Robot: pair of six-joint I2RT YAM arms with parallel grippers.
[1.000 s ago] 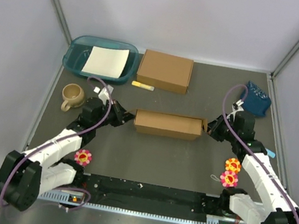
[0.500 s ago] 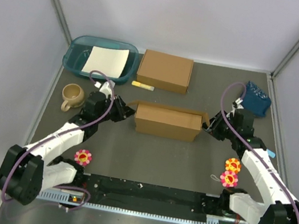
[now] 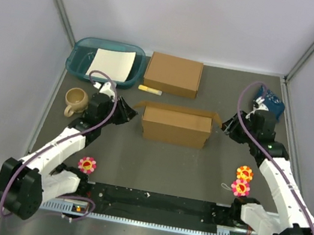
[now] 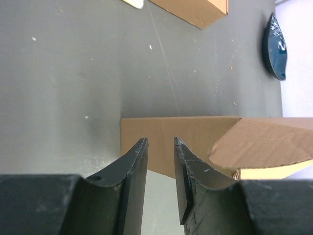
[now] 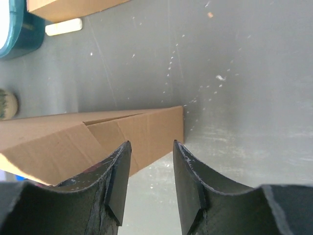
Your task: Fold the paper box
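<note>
The paper box (image 3: 175,127) is a brown cardboard box lying on the table's middle, with small loose flaps sticking out at its two far corners. My left gripper (image 3: 130,111) stands open just off the box's left end, touching nothing. In the left wrist view the left gripper (image 4: 160,141) frames the box's end wall (image 4: 161,129), and a raised flap (image 4: 264,144) shows on the right. My right gripper (image 3: 226,127) is open just off the right end. In the right wrist view the right gripper (image 5: 152,143) has the box's end wall showing between its fingers, with the box's corner (image 5: 146,132) just ahead.
A second closed brown box (image 3: 173,75) sits behind, with a pale yellow stick (image 3: 149,90) in front of it. A teal tray (image 3: 82,58) holding white paper (image 3: 111,64) is back left. A tan mug (image 3: 76,101) stands by the left arm and a blue object (image 3: 269,102) lies back right.
Both grippers have opened and drawn back from the box's ends. The box has stayed in place.
</note>
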